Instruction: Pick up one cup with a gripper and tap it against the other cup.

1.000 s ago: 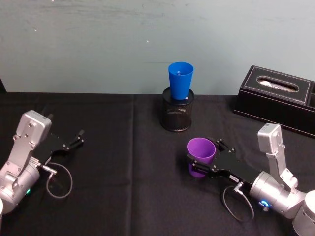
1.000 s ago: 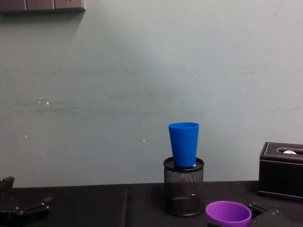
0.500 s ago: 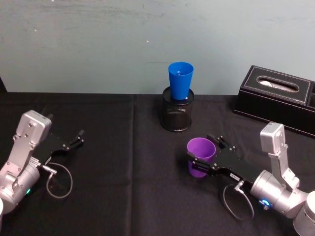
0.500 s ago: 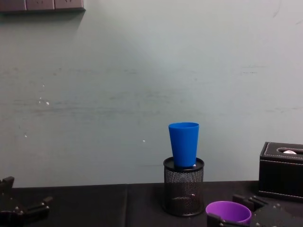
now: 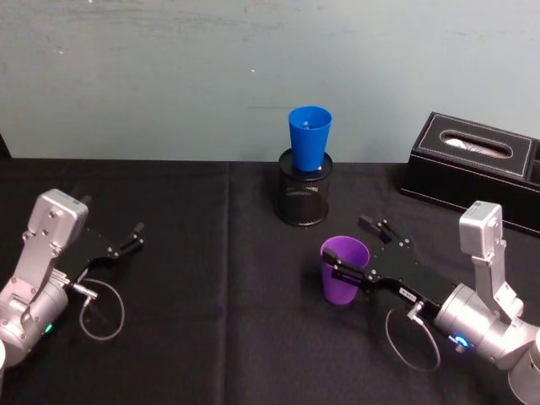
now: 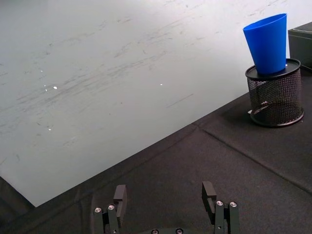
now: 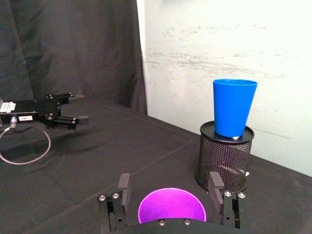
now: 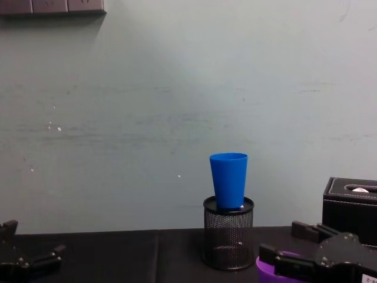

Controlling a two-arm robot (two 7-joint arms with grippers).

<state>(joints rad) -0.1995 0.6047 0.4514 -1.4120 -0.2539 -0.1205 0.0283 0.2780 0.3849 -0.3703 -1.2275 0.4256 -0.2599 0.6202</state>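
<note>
Your right gripper (image 5: pixel 353 245) sat low over the black tablecloth (image 5: pixel 211 337), its jaws set wide around the purple cup (image 5: pixel 343 270). In the head view one finger lay along the cup's near side at the rim, and the other reached past its far side, toward the pen holder. The right wrist view showed both fingers (image 7: pixel 124 185) flanking the round purple rim, with a sliver of space on each side, so you could not have called it a firm grip; whether the pads touched the plastic I cannot tell. The cup stood upright on the cloth, in front of and a little to the right of the black wire-mesh pen holder (image 5: pixel 304 196), and apart from it.

The blue cup (image 5: pixel 309 137) stood upright with its narrow base resting on top of the pen holder, its mouth open upward, near the back edge of the table against the pale wall (image 5: pixel 169 76). In the chest view the right gripper came in at the lower right corner, its fingers level with the lower half of the mesh holder and well below the blue cup's rim.

Your left gripper (image 5: pixel 133 236) rested on the left side of the table, well away from both cups, with its fingers spread apart and nothing between them. A black tissue box (image 5: pixel 472 169) sat at the far right.
</note>
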